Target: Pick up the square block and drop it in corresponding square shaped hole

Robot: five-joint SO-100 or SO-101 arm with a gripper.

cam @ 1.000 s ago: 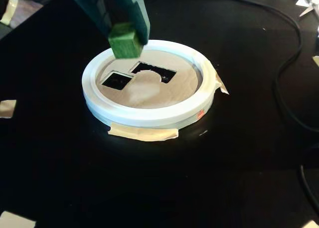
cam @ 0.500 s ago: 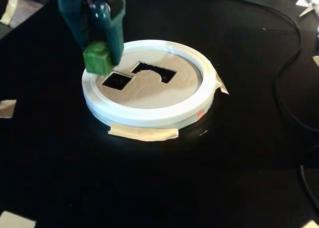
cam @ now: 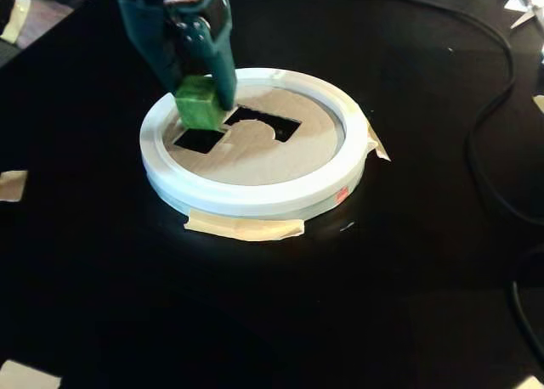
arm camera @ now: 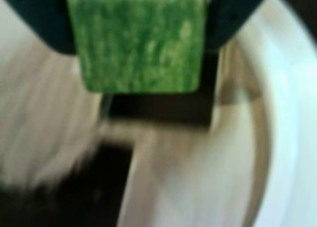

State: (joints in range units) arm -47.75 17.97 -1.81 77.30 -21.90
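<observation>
The square block (cam: 198, 107) is a small green cube with streaky faces, and my dark teal gripper (cam: 204, 98) is shut on it. It hangs just above the far edge of the square shaped hole (cam: 195, 141), a small dark cutout in the tan round board (cam: 255, 160). In the wrist view the block (arm camera: 138, 43) fills the top centre between my two fingers (arm camera: 37, 19). There the square hole (arm camera: 158, 110) lies directly below it, partly hidden by the block.
A larger cutout with a curved notch (cam: 265, 122) sits right of the square hole. The board's white rim (cam: 255, 198) is taped to the black table with masking tape (cam: 242, 228). A black cable (cam: 493, 109) runs along the right side.
The gripper has carried the block from over the left rim to the right and lower. It now hangs close above the square hole.
</observation>
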